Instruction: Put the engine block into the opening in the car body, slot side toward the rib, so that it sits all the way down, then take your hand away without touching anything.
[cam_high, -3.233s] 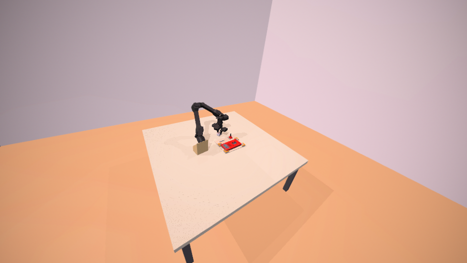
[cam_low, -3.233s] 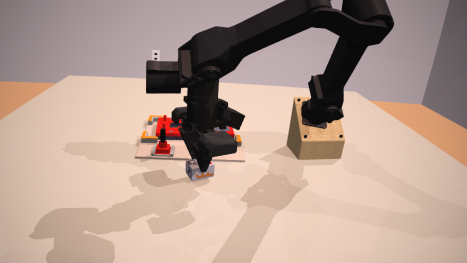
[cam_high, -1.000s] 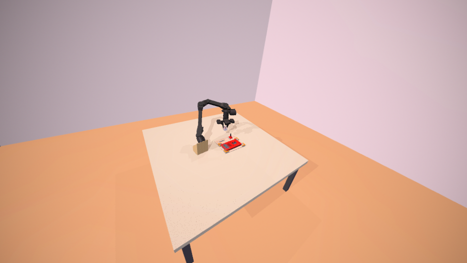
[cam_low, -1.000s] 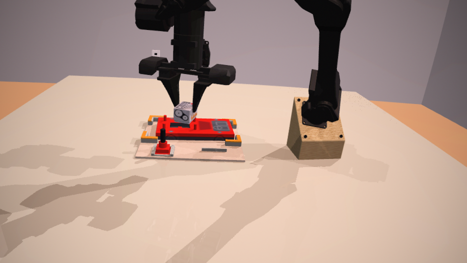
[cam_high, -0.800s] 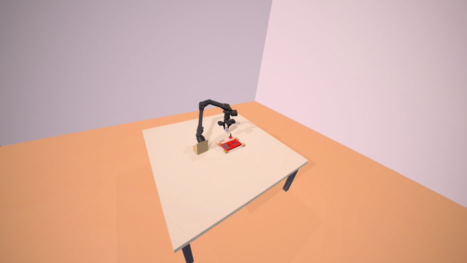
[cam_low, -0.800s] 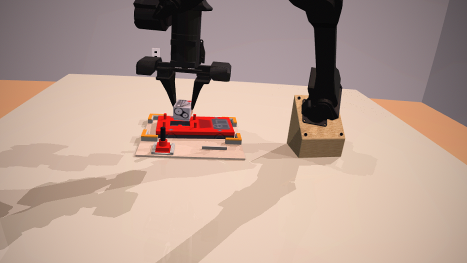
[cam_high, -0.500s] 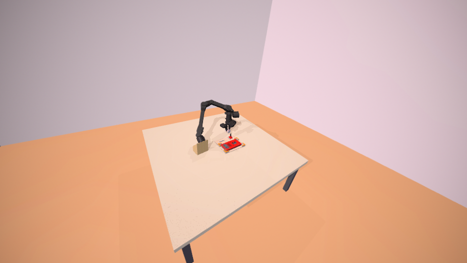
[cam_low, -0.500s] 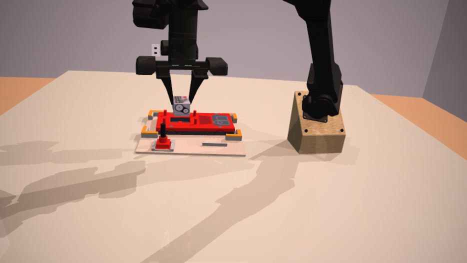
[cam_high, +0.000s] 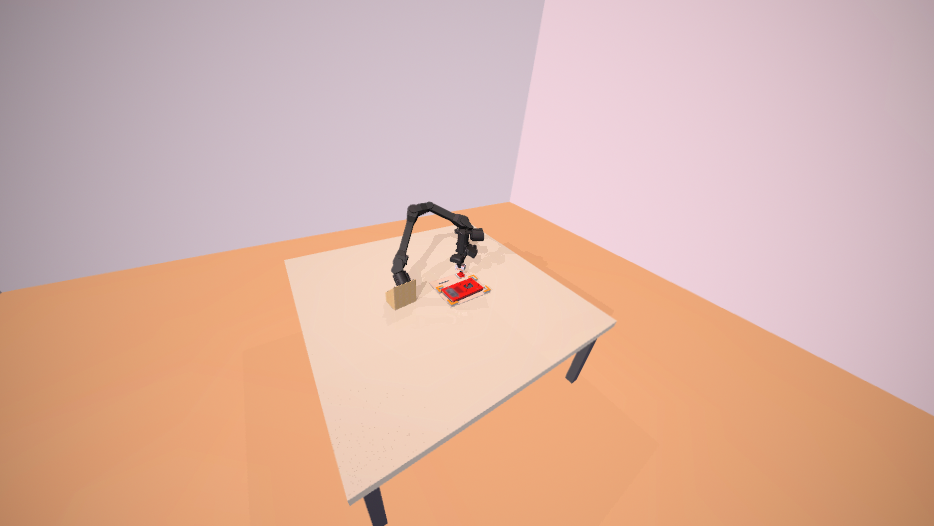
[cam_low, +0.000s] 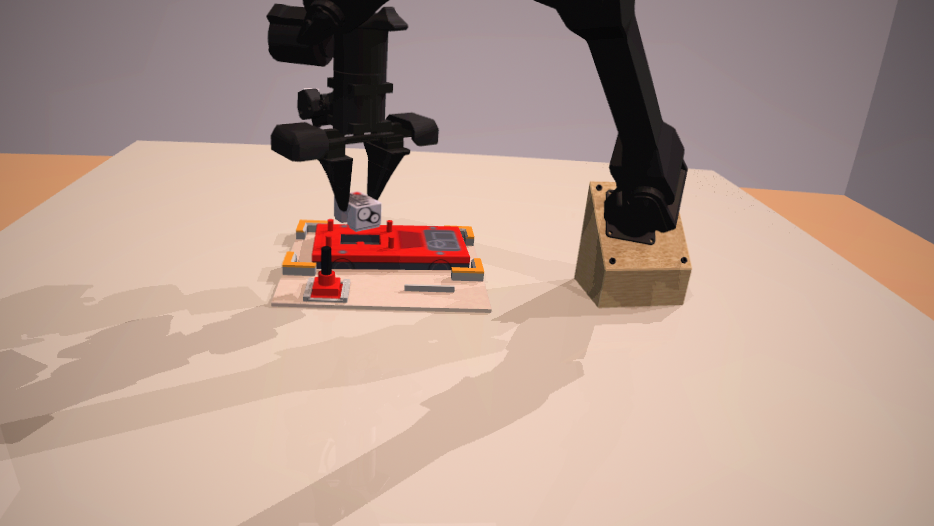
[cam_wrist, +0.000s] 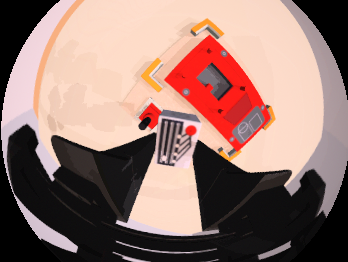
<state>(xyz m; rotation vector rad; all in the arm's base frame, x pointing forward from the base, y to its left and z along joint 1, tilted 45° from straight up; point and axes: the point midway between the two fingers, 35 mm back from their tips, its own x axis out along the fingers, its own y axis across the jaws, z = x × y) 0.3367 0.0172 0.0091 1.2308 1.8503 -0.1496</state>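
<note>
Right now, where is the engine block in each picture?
Top: engine block near centre, small, under the tool.
Exterior: left of centre, in the tool.
Wrist: at the centre, between the tool's fingers.
Shared landmark: the red car body.

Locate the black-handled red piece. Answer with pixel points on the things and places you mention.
In the exterior view, the black-handled red piece (cam_high: 460, 274) (cam_low: 326, 284) (cam_wrist: 149, 117) stands on the board's near left corner, before the red car body (cam_high: 462, 288) (cam_low: 392, 253) (cam_wrist: 192, 75).
</note>
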